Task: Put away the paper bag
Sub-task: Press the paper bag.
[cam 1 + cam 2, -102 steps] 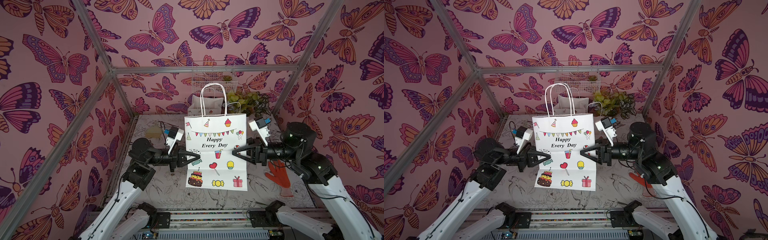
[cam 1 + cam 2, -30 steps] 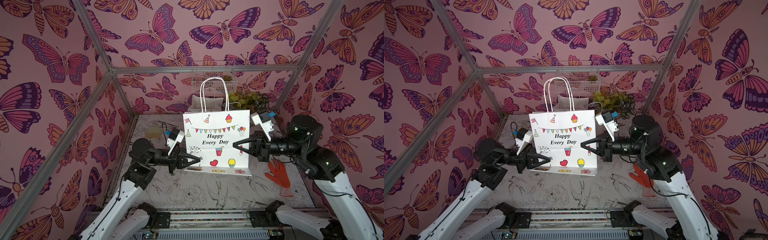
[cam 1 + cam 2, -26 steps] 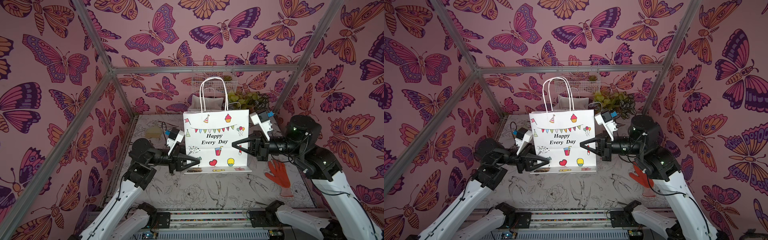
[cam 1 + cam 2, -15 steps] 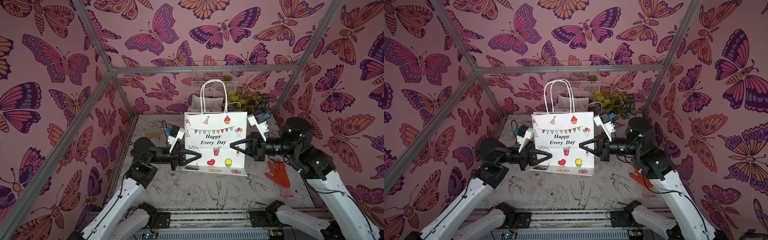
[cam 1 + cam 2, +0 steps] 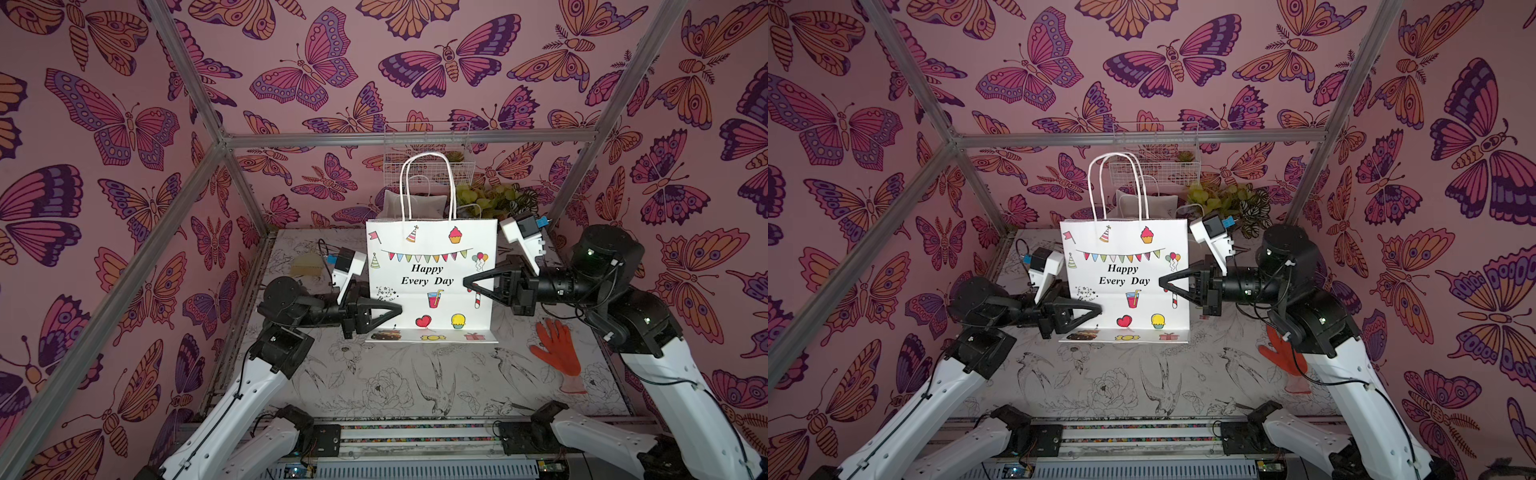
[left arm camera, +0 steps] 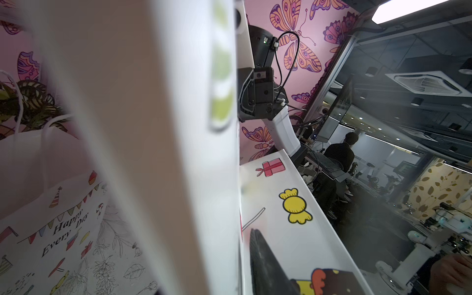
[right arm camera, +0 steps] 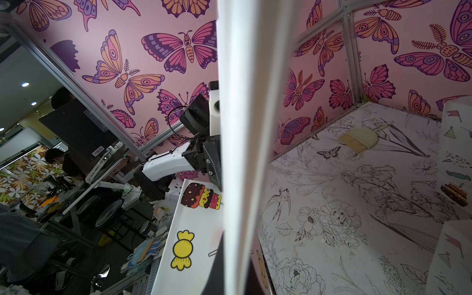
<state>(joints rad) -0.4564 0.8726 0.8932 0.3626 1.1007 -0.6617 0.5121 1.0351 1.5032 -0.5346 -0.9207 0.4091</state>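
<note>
The white paper bag (image 5: 432, 266) (image 5: 1125, 270), printed "Happy Every Day", is held upright and flattened in both top views, with its bottom strip folded forward above the table. My left gripper (image 5: 400, 308) (image 5: 1100, 309) reaches in at the bag's lower left edge. In the left wrist view one dark finger (image 6: 265, 260) lies along the printed face with a thin gap to the paper, and the other finger is hidden behind the bag. My right gripper (image 5: 465, 286) (image 5: 1162, 284) (image 7: 236, 245) is shut on the bag's right edge at mid height.
An orange glove (image 5: 555, 353) lies on the table under the right arm. A beige hand brush (image 5: 305, 266) (image 7: 360, 139) sits at the back left. Another printed bag (image 6: 51, 229) lies behind the held one. On the back wall hangs a wire basket (image 5: 426, 153), with a plant (image 5: 494, 199) beside it.
Over the last few seconds the bag's lower part has folded forward above the table. In the last second the arms barely shifted, and the left jaws have eased slightly apart.
</note>
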